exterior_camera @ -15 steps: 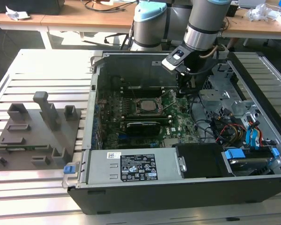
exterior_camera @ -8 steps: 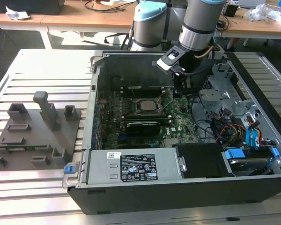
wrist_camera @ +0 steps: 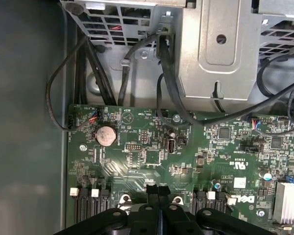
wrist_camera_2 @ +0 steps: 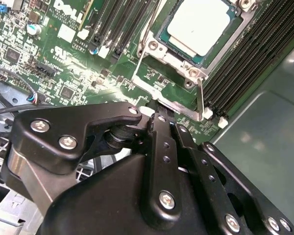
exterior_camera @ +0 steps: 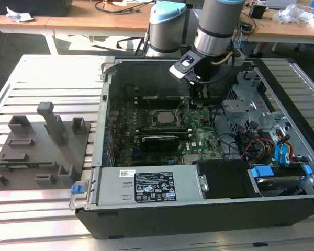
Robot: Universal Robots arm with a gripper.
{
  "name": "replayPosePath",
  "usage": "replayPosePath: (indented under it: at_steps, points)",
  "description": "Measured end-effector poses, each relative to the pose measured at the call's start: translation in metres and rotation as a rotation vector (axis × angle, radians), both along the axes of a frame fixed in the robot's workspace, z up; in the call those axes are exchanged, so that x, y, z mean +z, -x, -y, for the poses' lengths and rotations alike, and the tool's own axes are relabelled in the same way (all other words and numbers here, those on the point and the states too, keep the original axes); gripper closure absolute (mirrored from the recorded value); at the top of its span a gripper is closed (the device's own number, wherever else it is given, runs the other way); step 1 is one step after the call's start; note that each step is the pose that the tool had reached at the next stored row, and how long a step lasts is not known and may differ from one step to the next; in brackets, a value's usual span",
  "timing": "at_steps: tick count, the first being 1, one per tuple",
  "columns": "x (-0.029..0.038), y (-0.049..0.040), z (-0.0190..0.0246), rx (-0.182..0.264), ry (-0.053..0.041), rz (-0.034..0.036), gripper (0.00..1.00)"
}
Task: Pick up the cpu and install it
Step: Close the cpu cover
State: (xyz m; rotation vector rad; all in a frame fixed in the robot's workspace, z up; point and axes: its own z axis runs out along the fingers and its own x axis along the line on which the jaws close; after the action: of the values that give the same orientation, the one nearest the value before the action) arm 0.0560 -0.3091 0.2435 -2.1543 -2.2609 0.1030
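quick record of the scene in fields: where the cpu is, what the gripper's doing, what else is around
cpu: lying flat in the socket on the green board, metal top up
gripper: inside the case, over the board beside the socket, fingers shut, holding nothing
case: open on top, standing on a slatted table
grey rack: on the table, at the exterior view's left of the case

open air straight above the silvery square cpu [exterior_camera: 165,116], but the grey metal drive cage [exterior_camera: 248,83] and loose black cables [wrist_camera: 162,58] crowd the exterior view's right
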Motion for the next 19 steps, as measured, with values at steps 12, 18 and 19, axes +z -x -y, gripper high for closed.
replayPosePath:
  at_steps: [12,18,19]
  points:
    - [-0.0005,0.0052,0.0000,0.000,-0.0001,0.0000,0.89]
    - [-0.0006,0.0103,0.0000,0.000,0.0000,0.0000,0.89]
    - [-0.0006,0.0114,0.0000,0.000,0.0000,0.0000,0.89]
